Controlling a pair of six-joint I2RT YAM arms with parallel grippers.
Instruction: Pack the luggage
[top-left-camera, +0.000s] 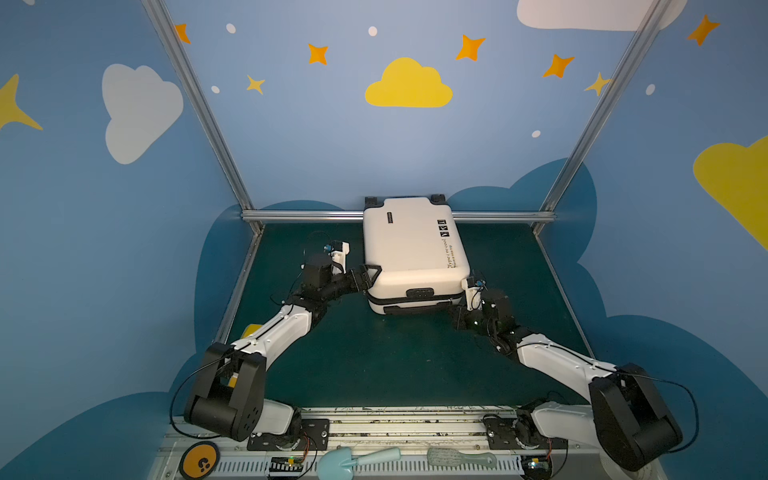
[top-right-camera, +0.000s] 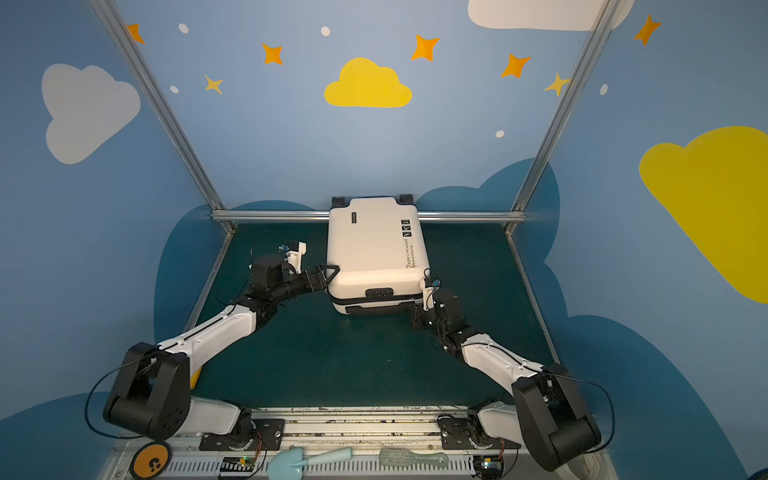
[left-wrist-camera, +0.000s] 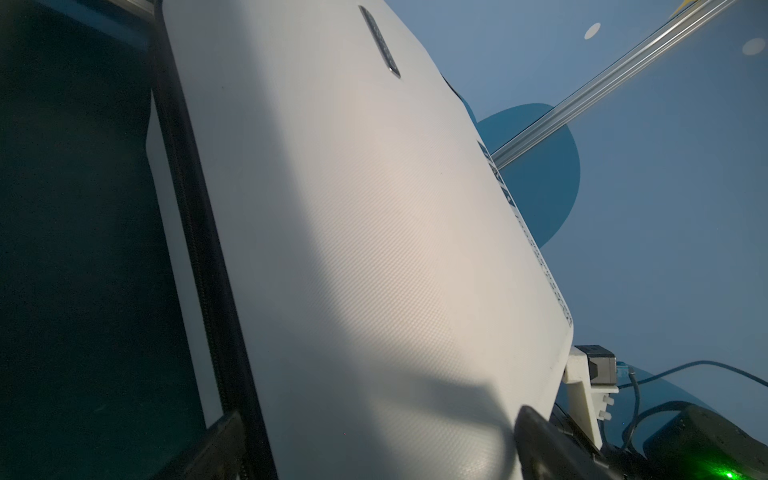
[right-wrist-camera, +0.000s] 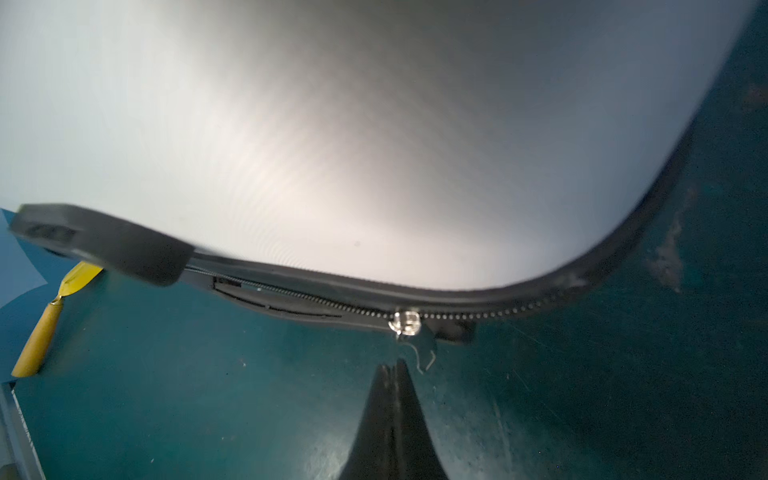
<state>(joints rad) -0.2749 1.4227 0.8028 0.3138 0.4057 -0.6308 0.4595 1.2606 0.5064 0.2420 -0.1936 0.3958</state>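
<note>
The luggage (top-left-camera: 411, 249) (top-right-camera: 374, 249), a white hard-shell suitcase, lies flat with its lid down at the back middle of the green table, wheels against the rear rail. My left gripper (top-left-camera: 369, 276) (left-wrist-camera: 374, 436) stands open at its near left corner, one finger (left-wrist-camera: 540, 440) over the white shell (left-wrist-camera: 353, 249) and the other at the black zipper band. My right gripper (top-left-camera: 458, 316) (right-wrist-camera: 392, 365) is shut, low at the near right corner. Its tips are just short of the silver zipper slider (right-wrist-camera: 405, 323), and the thin pull tab (right-wrist-camera: 424, 348) hangs beside them, not between them.
A yellow tool with a tan handle (right-wrist-camera: 45, 328) lies on the table's left side, partly under my left arm (top-left-camera: 251, 330). On the front rail lie an orange-and-black disc (top-left-camera: 201, 461), a pale blue toy shovel (top-left-camera: 357, 459) and a pale comb (top-left-camera: 461, 459). Aluminium frame bars (top-left-camera: 303, 215) border the table.
</note>
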